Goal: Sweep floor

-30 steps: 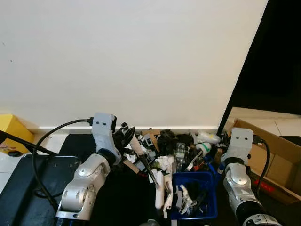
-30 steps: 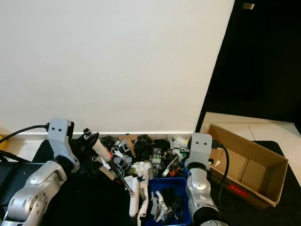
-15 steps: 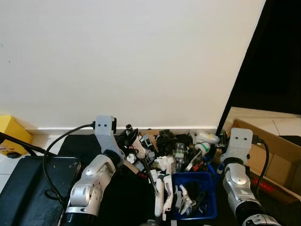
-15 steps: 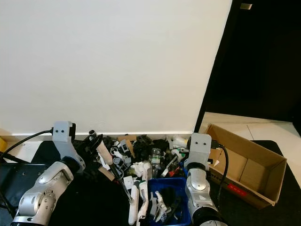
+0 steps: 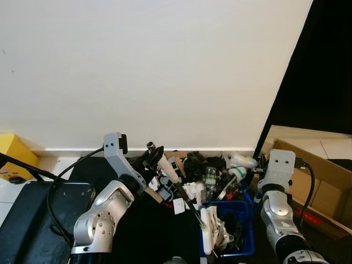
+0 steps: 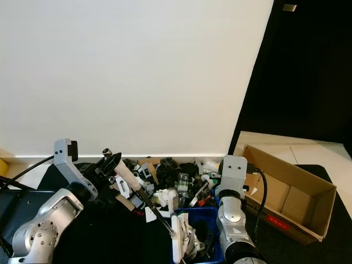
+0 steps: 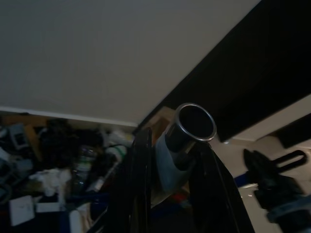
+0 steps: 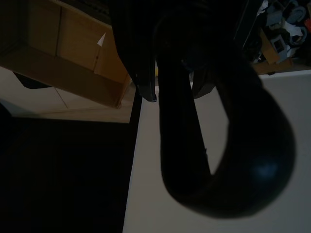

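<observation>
My left gripper (image 5: 154, 160) is shut on the white handle of a brush (image 5: 165, 166). Its dark rod slants down to the right, and the white brush head (image 5: 206, 235) stands in the blue dustpan (image 5: 242, 219). In the left wrist view the handle's metal end (image 7: 194, 121) sticks out between the two black fingers (image 7: 140, 160). A pile of rubbish (image 5: 204, 164) lies on the floor along the white wall. My right gripper (image 8: 173, 95) is shut on the dustpan's dark looped handle (image 8: 181, 145); the right arm (image 5: 278, 190) stands beside the dustpan.
An open cardboard box (image 6: 291, 184) lies on the floor at the right, close to the right arm. A black mat (image 5: 33, 212) and a black cable (image 5: 60, 176) are at the left, with a yellow object (image 5: 14, 151) by the wall. A dark doorway (image 6: 308, 71) opens at the right.
My left wrist has turned, and the brush head has swung to the right, from the floor beside the dustpan into the dustpan. The right arm has held still.
</observation>
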`<state>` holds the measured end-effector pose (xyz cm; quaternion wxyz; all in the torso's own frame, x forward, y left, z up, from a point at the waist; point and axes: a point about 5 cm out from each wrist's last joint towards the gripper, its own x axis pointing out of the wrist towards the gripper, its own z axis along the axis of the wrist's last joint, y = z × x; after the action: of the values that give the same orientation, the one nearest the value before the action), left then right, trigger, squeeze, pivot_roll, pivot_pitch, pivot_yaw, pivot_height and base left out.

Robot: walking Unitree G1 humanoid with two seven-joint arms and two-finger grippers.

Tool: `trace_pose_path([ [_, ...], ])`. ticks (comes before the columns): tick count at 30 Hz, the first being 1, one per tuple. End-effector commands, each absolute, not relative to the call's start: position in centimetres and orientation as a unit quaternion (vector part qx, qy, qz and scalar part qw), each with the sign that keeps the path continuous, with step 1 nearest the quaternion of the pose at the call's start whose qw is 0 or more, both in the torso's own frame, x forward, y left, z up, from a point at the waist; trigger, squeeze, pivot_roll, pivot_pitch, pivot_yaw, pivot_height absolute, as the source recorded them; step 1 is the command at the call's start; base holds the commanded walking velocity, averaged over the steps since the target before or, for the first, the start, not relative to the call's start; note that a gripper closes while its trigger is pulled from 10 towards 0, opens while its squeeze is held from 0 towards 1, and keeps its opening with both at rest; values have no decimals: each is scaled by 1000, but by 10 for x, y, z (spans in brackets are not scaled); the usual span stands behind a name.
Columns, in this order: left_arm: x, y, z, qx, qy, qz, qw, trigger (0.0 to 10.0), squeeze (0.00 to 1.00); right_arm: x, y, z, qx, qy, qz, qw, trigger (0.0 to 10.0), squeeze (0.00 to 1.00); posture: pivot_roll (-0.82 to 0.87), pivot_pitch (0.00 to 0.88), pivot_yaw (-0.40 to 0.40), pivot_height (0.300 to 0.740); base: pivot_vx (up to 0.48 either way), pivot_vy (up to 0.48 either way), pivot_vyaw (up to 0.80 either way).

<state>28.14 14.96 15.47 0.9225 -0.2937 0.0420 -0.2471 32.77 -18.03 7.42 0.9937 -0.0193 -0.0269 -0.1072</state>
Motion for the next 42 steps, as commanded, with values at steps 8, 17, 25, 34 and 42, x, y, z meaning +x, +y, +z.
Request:
trace_pose_path([
  [8,262,148,191,-348,18,-342,873,10000,0,331,-175,80,19,-43,-106,993,10000,0,126,166,114,740,0,0,0],
  [17,257,172,214,-279,1,-333,901,10000,0,333,-187,91,32,-66,-127,989,10000,0,136,172,122,740,0,0,0],
  [25,254,185,249,-244,-41,-339,907,10000,0,331,-196,91,30,-70,-136,988,10000,0,141,175,128,740,0,0,0],
  [34,250,197,282,-163,-78,-343,922,10000,0,326,-191,80,27,-48,-131,990,10000,0,151,179,130,740,0,0,0],
  [42,259,229,286,10,-88,-215,973,10000,0,328,-196,94,38,-79,-136,987,10000,0,156,185,129,740,0,0,0],
])
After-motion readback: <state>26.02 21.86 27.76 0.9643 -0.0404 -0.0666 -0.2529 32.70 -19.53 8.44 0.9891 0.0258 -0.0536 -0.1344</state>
